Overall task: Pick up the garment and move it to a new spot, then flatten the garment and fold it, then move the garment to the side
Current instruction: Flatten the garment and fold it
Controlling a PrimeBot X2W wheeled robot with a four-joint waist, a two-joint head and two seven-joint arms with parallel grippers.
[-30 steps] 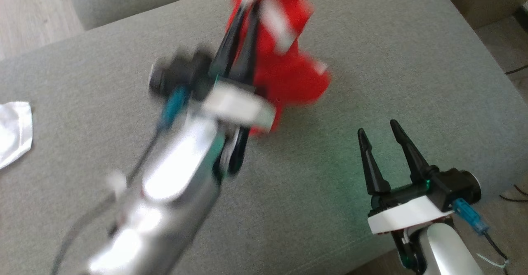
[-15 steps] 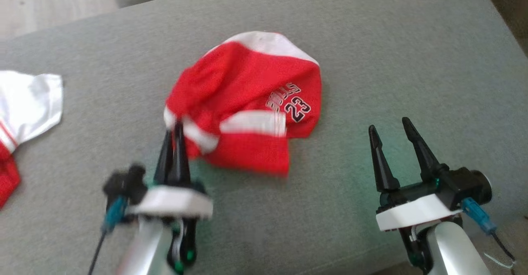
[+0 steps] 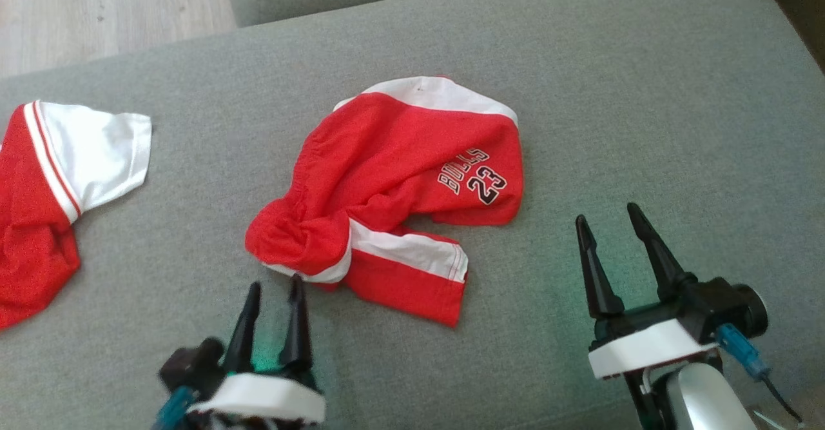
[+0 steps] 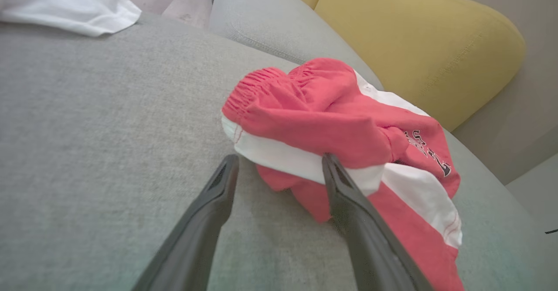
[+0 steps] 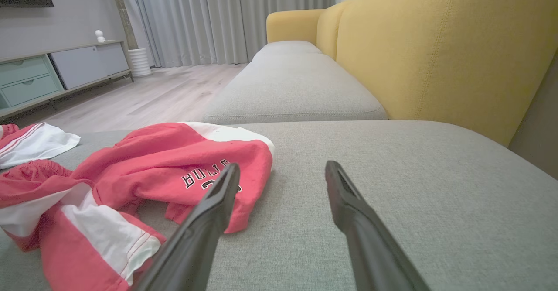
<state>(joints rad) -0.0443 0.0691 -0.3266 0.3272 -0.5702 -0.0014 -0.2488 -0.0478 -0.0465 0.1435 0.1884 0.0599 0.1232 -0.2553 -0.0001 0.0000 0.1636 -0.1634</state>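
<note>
the red shorts (image 3: 399,178) lie crumpled near the middle of the grey sofa cushion (image 3: 644,95), the "bulls 23" print facing up and a white band folded across the near edge. the left claw (image 3: 276,283) is spread wide and grips nothing; in the left wrist view one fingertip (image 4: 328,162) sits right at the shorts' white band. the right claw (image 3: 607,212) is just as wide, empty, and hovers off to the right, clear of the cloth. a second red and white garment (image 3: 58,178) lies at the cushion's far left.
</note>
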